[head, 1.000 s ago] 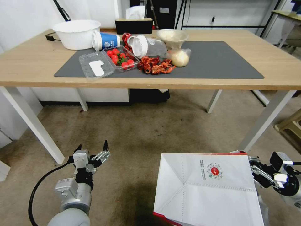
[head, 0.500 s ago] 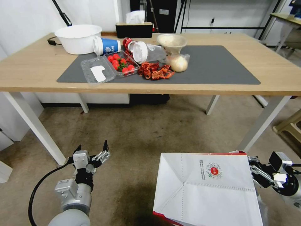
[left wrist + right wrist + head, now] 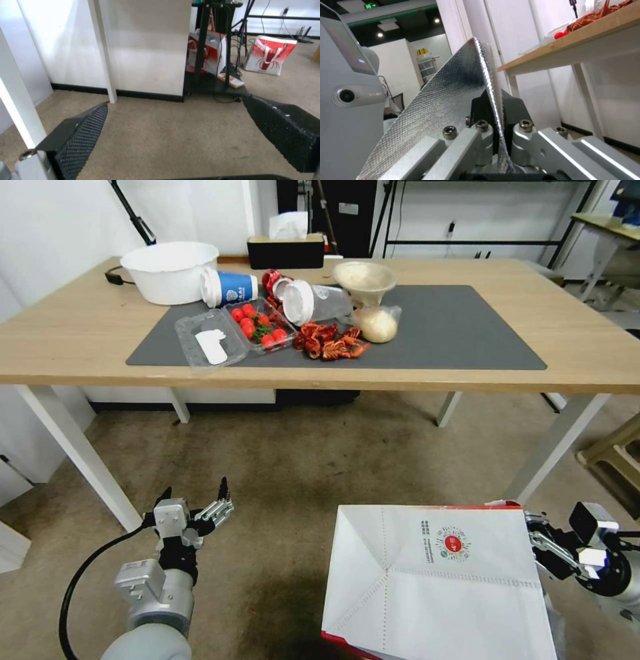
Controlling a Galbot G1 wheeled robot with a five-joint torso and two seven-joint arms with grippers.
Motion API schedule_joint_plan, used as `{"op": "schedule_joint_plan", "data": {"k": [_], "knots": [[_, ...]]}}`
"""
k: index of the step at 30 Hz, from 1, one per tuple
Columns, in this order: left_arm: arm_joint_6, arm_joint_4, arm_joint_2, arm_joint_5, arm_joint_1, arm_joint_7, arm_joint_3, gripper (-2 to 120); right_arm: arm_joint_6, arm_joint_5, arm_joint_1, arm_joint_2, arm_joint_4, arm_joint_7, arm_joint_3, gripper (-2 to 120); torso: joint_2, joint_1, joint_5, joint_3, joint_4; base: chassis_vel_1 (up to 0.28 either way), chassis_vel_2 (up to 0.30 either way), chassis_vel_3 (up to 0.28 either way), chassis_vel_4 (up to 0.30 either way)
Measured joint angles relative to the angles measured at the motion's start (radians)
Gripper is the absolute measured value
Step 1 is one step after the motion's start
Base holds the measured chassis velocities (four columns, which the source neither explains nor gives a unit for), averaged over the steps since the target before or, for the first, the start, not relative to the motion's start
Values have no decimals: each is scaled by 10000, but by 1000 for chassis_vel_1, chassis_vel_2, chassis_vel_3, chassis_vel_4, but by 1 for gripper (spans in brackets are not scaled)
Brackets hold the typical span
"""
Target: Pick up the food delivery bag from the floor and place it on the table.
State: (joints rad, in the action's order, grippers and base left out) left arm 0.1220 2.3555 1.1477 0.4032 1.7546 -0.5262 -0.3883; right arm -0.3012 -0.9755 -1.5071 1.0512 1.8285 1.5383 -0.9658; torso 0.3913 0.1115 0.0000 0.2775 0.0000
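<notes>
The right gripper [image 3: 493,117] has its fingers clamped on the thin foil-lined edge of the food delivery bag [image 3: 437,580], which stands up between them in the right wrist view; in the head view that gripper [image 3: 533,537] sits at the bag's right upper corner, low on the robot's right, with the bag held off the carpet below and short of the table [image 3: 80,340]. The left gripper [image 3: 200,503] hangs low on the robot's left with its fingers [image 3: 83,130] spread wide and nothing between them, bare carpet showing in the gap. Against the earlier pictures the bag and both grippers sit in the same places in the head view, while the table has slid downward, so the camera has moved. On the table's dark mat [image 3: 467,333] lie a white bowl [image 3: 170,270], a tipped blue cup [image 3: 230,287], an open clear box of tomatoes [image 3: 257,323], red crayfish [image 3: 330,343] and a bun in a clear bag [image 3: 377,323]. The table's front edge and white legs stand between the bag and the tabletop. The bag's lower part is cut off at the head view's bottom edge, and its handles cannot be made out.
</notes>
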Motion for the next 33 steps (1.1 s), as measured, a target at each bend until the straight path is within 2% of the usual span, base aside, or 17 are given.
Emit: {"op": "schedule_joint_plan", "data": {"k": [33], "knots": [[9,-11,0,0,-37,-31,-4,100,-16,35,39,42,38,0,61,0,1315,471,0,845,0,0,0,0,0]]}}
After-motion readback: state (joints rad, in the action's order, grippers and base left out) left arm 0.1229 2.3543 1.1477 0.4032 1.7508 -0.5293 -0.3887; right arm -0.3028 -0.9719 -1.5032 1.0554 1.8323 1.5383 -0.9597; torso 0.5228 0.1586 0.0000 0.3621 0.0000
